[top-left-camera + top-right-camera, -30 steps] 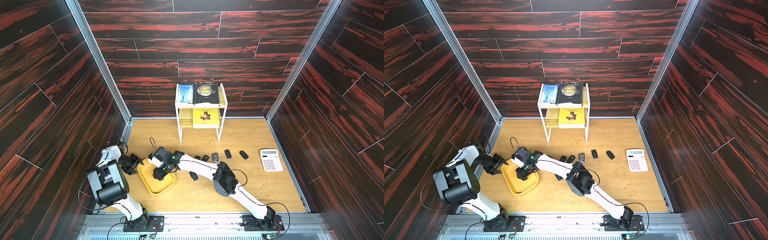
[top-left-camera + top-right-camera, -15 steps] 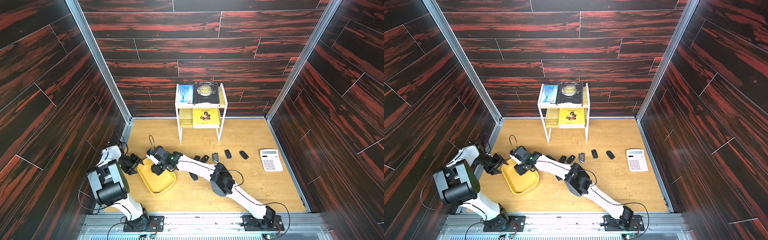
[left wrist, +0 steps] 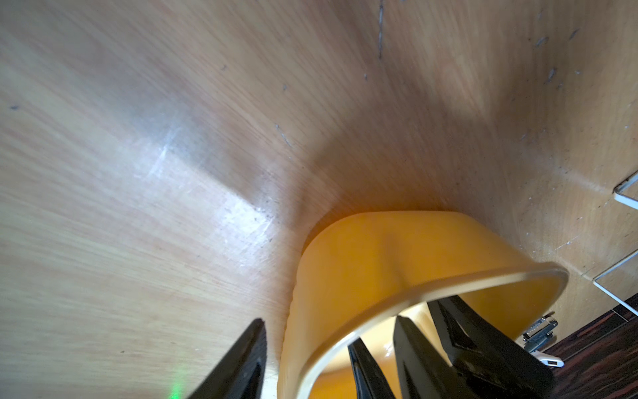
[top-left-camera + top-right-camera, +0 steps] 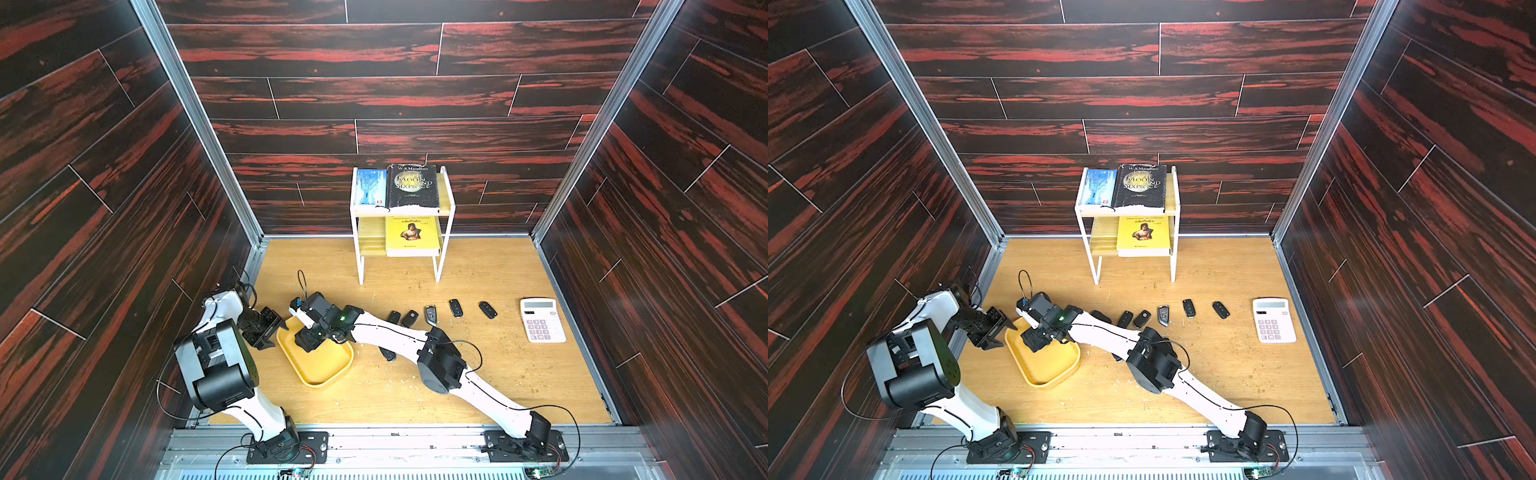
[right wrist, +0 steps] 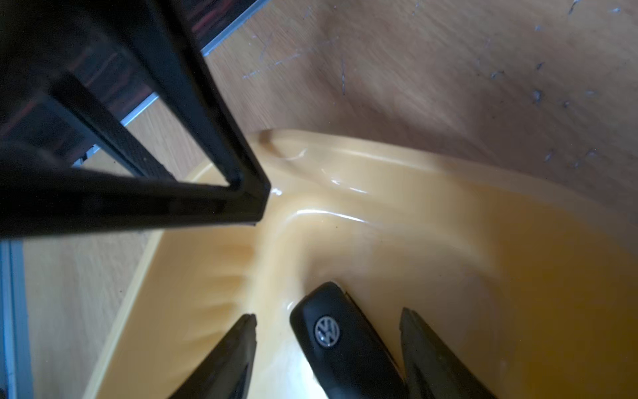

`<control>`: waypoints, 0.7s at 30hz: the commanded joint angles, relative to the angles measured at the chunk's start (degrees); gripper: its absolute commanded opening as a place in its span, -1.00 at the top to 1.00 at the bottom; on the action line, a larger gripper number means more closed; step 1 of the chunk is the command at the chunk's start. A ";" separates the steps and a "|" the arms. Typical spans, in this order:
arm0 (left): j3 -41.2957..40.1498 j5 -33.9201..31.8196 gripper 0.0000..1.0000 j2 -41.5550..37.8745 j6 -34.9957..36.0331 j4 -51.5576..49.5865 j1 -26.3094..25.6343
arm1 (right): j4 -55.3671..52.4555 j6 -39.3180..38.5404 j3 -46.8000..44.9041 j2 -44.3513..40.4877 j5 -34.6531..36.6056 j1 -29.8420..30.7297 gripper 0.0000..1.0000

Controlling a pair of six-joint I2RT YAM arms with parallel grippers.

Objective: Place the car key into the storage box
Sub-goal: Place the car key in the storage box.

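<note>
The yellow storage box (image 4: 328,370), a shallow rounded-rectangle tray with a raised rim, is sitting flat at about eight o'clock on the wooden table (image 4: 478,395) in both top views (image 4: 1054,368), its long axis running from eleven to five o'clock. The black car key (image 5: 348,359), a fob with a round silver VW badge, is lying badge-up on the tray floor at its eleven o'clock end, between the parted fingers of my right claw (image 5: 328,313).

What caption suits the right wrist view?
Right pincer open around a car key inside the yellow storage box.
</note>
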 commanded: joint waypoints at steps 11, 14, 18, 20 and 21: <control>0.25 -0.46 -0.26 0.17 0.66 -0.90 -0.46 | -2.19 -2.13 -2.78 -7.14 2.53 0.58 -0.44; 0.14 -0.55 -0.26 0.09 0.83 -0.91 -0.71 | -0.12 -2.82 -6.53 -10.77 2.18 1.01 -0.47; 0.25 -0.72 -0.25 -0.08 0.83 -1.13 -1.10 | 0.38 -2.71 -7.54 -13.79 1.77 1.61 -0.48; 0.22 -0.72 -0.25 -0.22 0.83 -1.18 -1.25 | -0.95 -2.44 -7.21 -15.06 2.61 1.81 -0.48; 0.24 -0.70 -0.25 -0.34 0.83 -1.22 -1.40 | -1.66 -2.32 -7.40 -15.94 3.49 1.89 -0.48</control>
